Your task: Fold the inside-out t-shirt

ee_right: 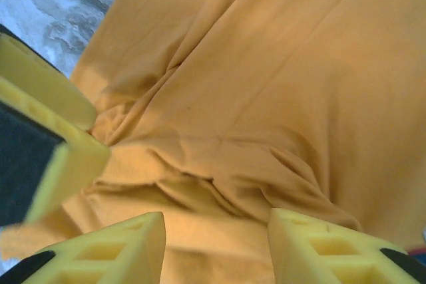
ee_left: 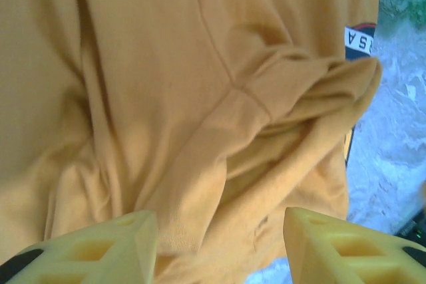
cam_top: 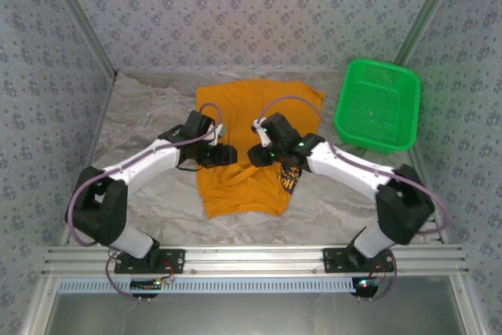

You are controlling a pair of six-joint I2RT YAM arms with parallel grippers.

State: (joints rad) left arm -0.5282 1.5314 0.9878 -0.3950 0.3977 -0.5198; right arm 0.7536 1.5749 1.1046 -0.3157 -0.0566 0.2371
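The orange-yellow t-shirt (cam_top: 243, 115) lies on the table's middle, partly folded, a dark printed patch (cam_top: 287, 180) showing at its lower right. My left gripper (cam_top: 222, 154) hovers over the shirt's left middle, open, with bunched cloth (ee_left: 279, 131) and a sleeve seam just ahead of its yellow fingers (ee_left: 126, 244). My right gripper (cam_top: 259, 153) faces it from the right, also open, above wrinkled cloth (ee_right: 253, 98). The left gripper's fingers (ee_right: 46, 111) show at the left of the right wrist view. Nothing is pinched between either pair of jaws.
A green plastic mesh basket (cam_top: 378, 104) stands at the back right. Crinkled white sheeting (cam_top: 149, 115) covers the table. Patterned walls close in the back and both sides.
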